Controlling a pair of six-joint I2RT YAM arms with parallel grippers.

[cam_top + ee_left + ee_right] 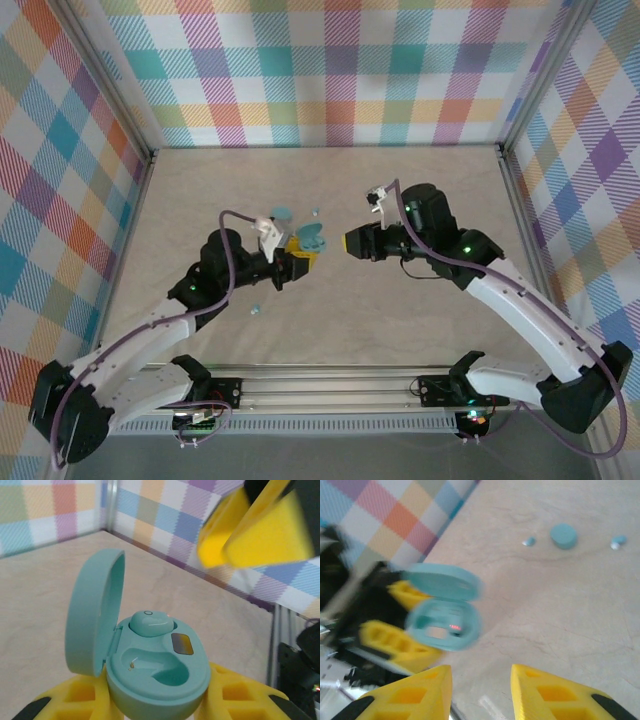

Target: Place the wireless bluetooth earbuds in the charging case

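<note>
My left gripper point(157, 697) is shut on the pale teal charging case point(155, 665), whose lid stands open to the left. One earbud point(151, 623) sits in the case's far slot; the near slot is bare. From above, the case point(312, 238) is held over the table's middle by the left gripper point(303, 253), and my right gripper point(348, 243) faces it from the right, a short gap away. The right gripper point(480, 675) is open with nothing between its fingers, and the case point(442, 625) lies ahead of it. Loose earbuds point(529, 541) point(618, 540) lie on the table.
A second, closed teal case point(281, 213) lies just behind the left gripper, with a small earbud point(315, 211) to its right. Another small earbud point(255, 309) lies nearer the arm bases. Plaid walls enclose the table on three sides.
</note>
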